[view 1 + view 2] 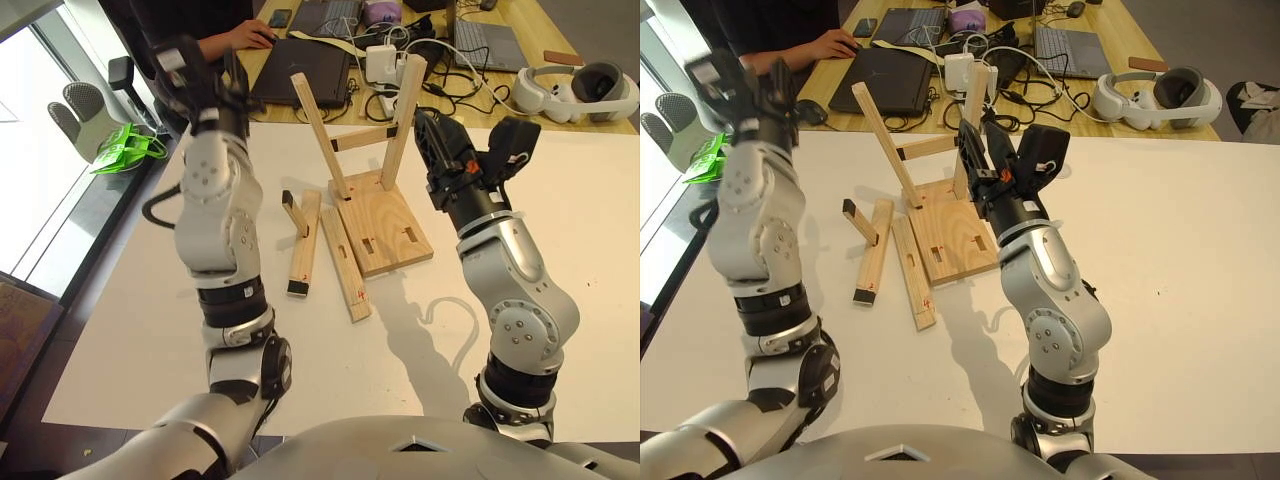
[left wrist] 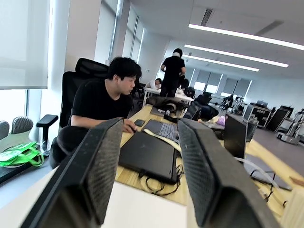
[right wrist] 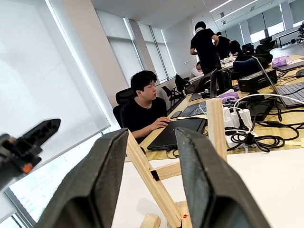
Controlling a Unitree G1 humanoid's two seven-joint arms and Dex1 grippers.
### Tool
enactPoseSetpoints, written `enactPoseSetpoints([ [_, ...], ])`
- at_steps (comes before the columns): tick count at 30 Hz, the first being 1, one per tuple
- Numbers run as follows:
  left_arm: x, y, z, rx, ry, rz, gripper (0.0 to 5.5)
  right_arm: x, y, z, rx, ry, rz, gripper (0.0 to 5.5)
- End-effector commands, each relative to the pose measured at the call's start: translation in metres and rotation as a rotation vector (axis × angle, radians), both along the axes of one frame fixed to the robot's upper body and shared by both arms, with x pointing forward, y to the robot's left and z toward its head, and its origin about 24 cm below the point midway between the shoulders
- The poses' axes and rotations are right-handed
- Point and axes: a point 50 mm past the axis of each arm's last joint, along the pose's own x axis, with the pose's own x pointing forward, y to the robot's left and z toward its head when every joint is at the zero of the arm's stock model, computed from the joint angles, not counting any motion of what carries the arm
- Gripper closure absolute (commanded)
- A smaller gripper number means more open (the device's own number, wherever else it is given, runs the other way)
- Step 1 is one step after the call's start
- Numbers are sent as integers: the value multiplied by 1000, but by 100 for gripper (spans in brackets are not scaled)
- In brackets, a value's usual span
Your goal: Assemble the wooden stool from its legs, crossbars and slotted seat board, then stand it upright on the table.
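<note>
The head stereo pair looks forward and down onto the white table [image 1: 600, 250]. Both eyes share the partly built stool [image 1: 390, 230] (shifted sideways between them). Each wrist camera sits close behind its own fingers, left gripper [image 2: 149, 126] and right gripper [image 3: 152, 134], and faces level toward the black laptop [image 2: 147, 154].

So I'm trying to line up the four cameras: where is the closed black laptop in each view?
Left eye view: laptop near the top, left of centre, beyond the white table.
Right eye view: laptop at upper left.
Left wrist view: laptop through the gap of the open left tool.
Right wrist view: laptop through the gap of the open right tool.
Shared landmark: the wooden desk under it.
</note>
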Motion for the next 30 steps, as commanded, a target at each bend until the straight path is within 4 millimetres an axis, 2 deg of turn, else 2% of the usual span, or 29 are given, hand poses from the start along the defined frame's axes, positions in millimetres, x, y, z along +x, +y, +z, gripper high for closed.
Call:
enactPoseSetpoints([
  [1,-3,-6,41,-38,-102,-44,341,1,1,3,7,-11,9,363],
  [11,-27,-16,93,-23,-240,-83,341,0,0,3,6,-12,4,363],
  [13,-28,-17,94,-18,-241,-88,341,0,0,3,6,-13,6,363],
  [15,-25,-18,82,-23,-195,-83,341,1,1,3,6,-13,9,363],
  [17,-19,-17,57,-41,-104,-72,341,1,1,4,4,-14,14,363],
  [18,-15,-18,33,-37,-8,-58,341,1,1,4,3,-13,16,363],
  [20,-2,-24,-59,-21,365,-40,341,1,0,3,2,-11,12,363],
  [22,-11,-40,-173,-47,811,-113,341,1,0,3,3,-10,11,363],
  [23,-20,-43,-205,-37,929,-128,341,1,1,4,3,-10,16,363],
  [24,-29,-43,-226,-67,1014,-115,341,2,3,4,3,-10,26,363],
  [25,-30,-40,-231,-54,1033,-95,341,3,2,4,3,-11,28,363],
  [26,-27,-37,-229,-43,1015,-85,341,3,2,5,2,-12,27,363],
  [30,-9,-22,-196,-2,860,-34,341,3,2,5,4,-14,23,363],
])
